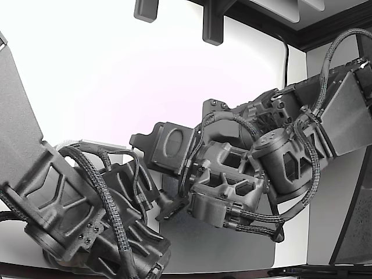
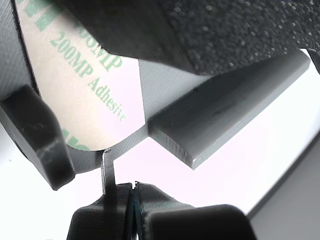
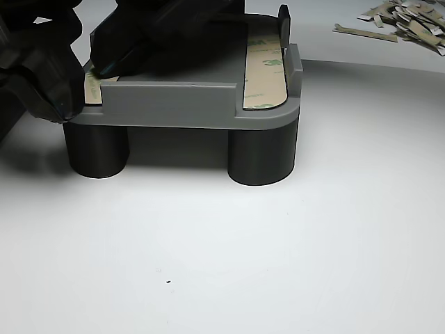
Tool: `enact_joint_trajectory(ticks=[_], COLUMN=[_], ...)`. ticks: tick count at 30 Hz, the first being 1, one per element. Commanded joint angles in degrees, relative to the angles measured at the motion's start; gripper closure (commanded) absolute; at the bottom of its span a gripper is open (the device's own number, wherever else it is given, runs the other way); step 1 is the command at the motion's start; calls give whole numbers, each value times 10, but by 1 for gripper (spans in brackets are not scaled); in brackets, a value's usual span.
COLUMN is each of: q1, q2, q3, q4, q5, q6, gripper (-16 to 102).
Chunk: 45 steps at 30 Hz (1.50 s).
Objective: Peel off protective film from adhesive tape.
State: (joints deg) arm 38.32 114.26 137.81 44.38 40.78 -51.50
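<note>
A grey fixture [image 3: 174,104] on round legs carries beige adhesive tape strips printed in green. One strip [image 3: 265,66] lies along its right side in the other view. A second strip [image 3: 92,87] lies at its left corner, where my black gripper [image 3: 89,69] bears down on it. In the wrist view the film [image 2: 75,85] reads "200MP Adhesive". My gripper [image 2: 132,192] sits at the film's rounded end with its fingers closed together. A thin metal tip [image 2: 107,170] reaches up to the film's edge. Whether any film is pinched is unclear.
Several peeled film scraps [image 3: 410,21] lie in a pile at the back right of the white table [image 3: 278,243] in the other view. A grey raised bar [image 2: 225,115] of the fixture runs beside the tape. A second arm [image 1: 279,151] crowds in from the exterior view's right.
</note>
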Motion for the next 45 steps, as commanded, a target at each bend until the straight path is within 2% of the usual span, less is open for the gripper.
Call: enact_joint_trajectory(ticks=[1,45], q1=[-4,0], q2=[9,8], q3=[-15,-26], q4=[-3,4], q5=[3,-3], q6=[-1,8], gripper=[97,97])
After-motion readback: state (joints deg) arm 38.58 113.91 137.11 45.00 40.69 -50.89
